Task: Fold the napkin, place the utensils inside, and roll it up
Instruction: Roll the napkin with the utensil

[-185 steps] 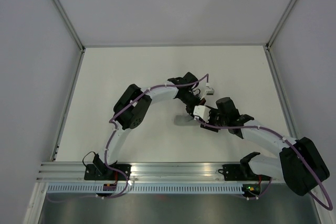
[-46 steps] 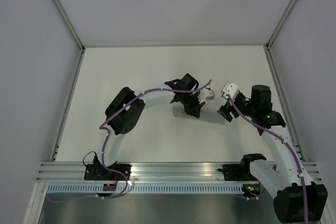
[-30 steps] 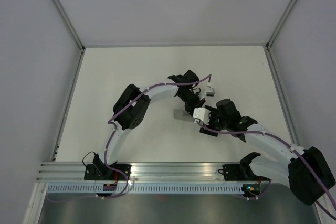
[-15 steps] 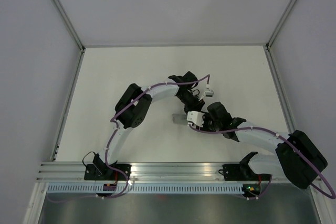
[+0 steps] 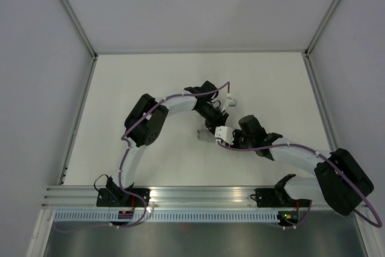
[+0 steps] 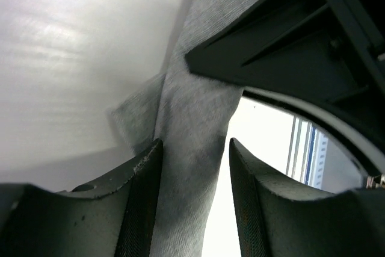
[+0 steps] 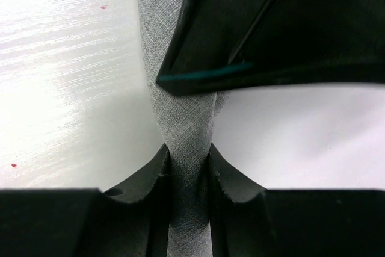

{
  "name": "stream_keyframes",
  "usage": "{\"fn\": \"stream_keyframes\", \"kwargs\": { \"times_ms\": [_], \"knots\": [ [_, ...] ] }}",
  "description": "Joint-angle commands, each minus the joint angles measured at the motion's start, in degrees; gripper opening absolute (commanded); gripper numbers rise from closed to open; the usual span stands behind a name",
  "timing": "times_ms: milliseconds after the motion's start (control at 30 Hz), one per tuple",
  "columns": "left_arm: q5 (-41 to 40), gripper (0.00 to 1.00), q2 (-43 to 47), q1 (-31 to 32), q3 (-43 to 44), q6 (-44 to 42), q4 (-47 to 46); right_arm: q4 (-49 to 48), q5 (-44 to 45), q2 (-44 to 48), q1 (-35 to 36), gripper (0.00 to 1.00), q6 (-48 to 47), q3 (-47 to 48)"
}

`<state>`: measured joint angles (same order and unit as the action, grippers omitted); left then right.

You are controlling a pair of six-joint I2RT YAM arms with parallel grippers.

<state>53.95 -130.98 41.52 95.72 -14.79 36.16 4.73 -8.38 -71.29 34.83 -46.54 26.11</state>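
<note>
Right wrist view: right gripper [image 7: 187, 156] pinches the narrow-gathered napkin [image 7: 174, 58] at lower centre while left gripper [image 6: 194, 148] stands parted astride it, so this single pinch could let the cloth slip or unwind.

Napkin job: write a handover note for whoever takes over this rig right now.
The left hand is open, with a finger on each side of the napkin and no clamp on it.
The right hand is shut on the napkin, pinching it.
The napkin is a narrow gathered strip at the middle of the table, between both hands.
The utensils show in no view; whether they are inside cannot be told.
Left to do: check the utensils, finish the roll.
</note>
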Motion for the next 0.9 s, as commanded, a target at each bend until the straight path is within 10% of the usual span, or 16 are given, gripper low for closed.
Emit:
{"fn": "stream_keyframes", "kwargs": {
  "times_ms": [0,533,867],
  "knots": [
    [-6.57,0.53,4.84,-3.19,-5.10,5.72,-5.36,3.44,0.39,-1.13,-1.34,0.21,-0.65,2.45],
    [-37.59,0.57,40.77,-10.49,-50.79,26.74,-73.10,18.99,-12.17,-11.76,-7.76,0.18,-5.66,15.54],
    [-53.68,0.66,52.31,-0.23,-68.21,16.39,-89.34,29.63,-18.25,-22.13,-12.06,0.15,-9.88,24.69]
  ]
}}
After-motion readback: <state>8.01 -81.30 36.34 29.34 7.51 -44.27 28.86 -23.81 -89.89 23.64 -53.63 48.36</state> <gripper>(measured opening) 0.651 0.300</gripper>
